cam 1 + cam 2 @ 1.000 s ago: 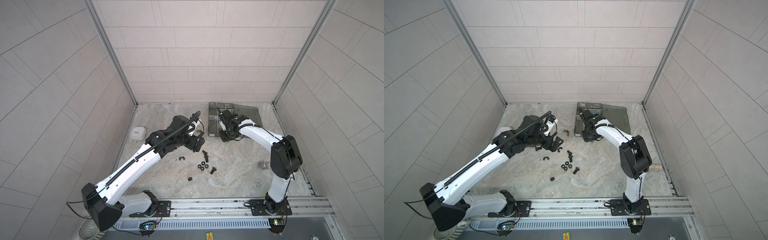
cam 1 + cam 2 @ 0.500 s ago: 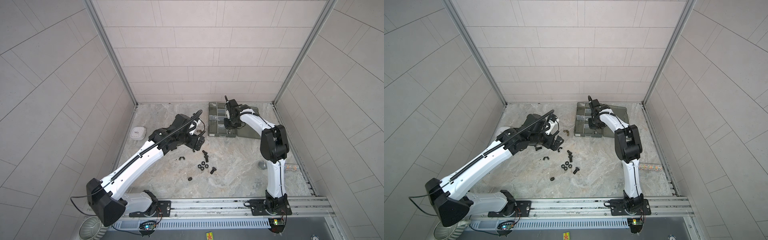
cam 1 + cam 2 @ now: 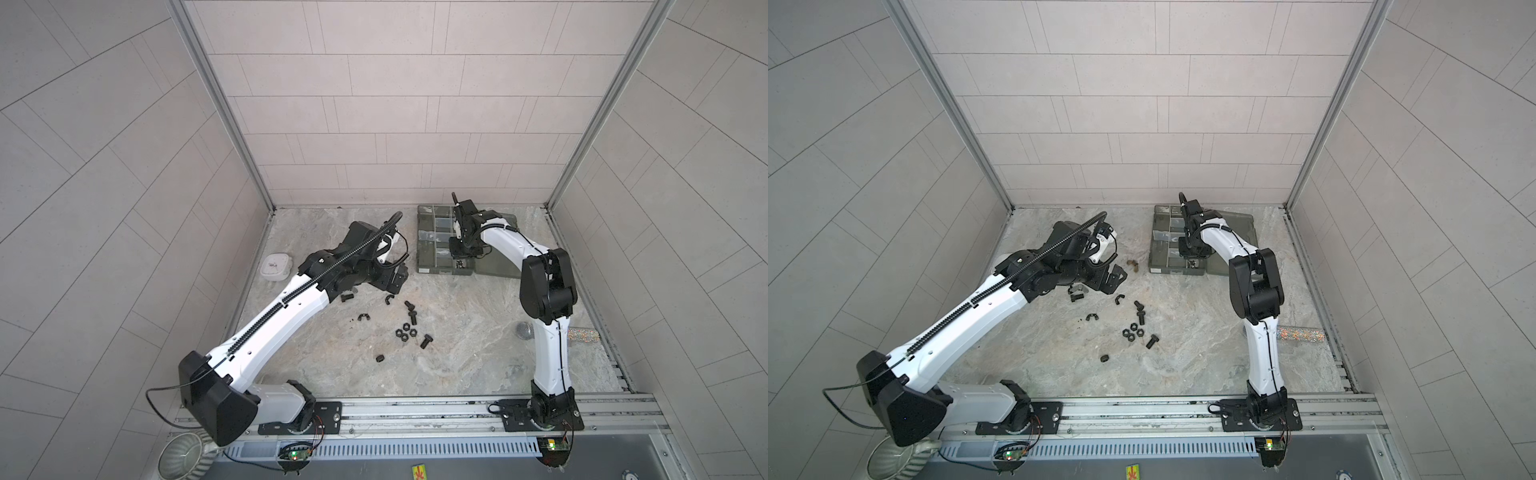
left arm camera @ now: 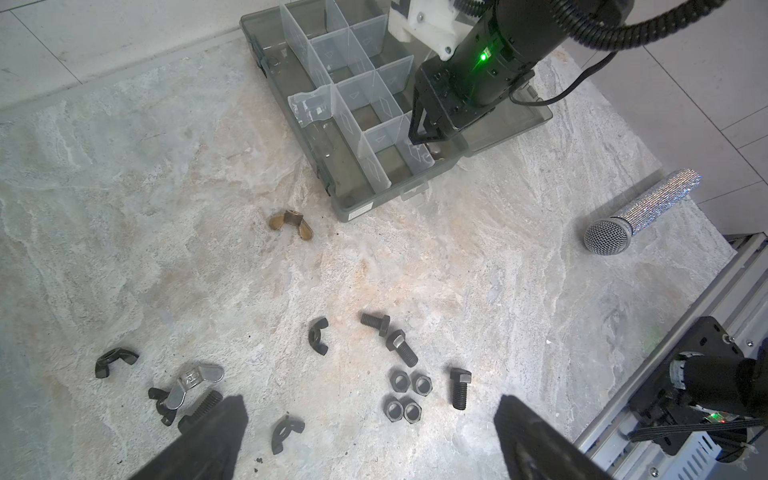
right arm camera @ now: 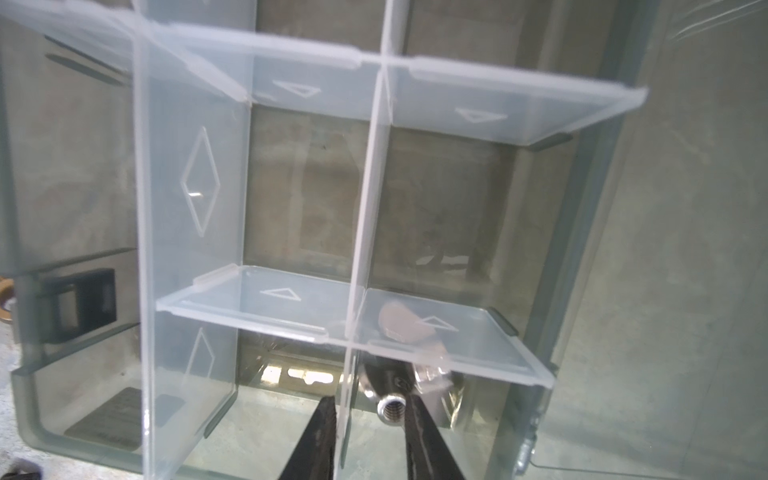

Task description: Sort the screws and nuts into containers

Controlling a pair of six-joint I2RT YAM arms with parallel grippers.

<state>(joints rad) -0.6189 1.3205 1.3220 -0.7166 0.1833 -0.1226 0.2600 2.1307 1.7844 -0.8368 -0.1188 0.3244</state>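
The left fingers [image 4: 208, 440] are hanging wide open, holding nothing, high over the loose screws [image 4: 401, 347] and nuts [image 4: 422, 384] on the worktop [image 4: 478, 270], arm stretching far out, ready to pick. The right fingers [image 5: 424, 440] are pointing down into a corner container [image 5: 478, 449], a little apart around a silver wing nut [image 5: 390, 409], arm bent, likely dropping it there

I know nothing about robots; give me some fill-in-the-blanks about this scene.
The ___ hovers near the loose bolts. The right gripper hangs over the compartmented ___. The clustered hex nuts number ___. A sparkly, mesh-headed ___ lies far from the box.
Missing: left gripper; box; four; microphone.
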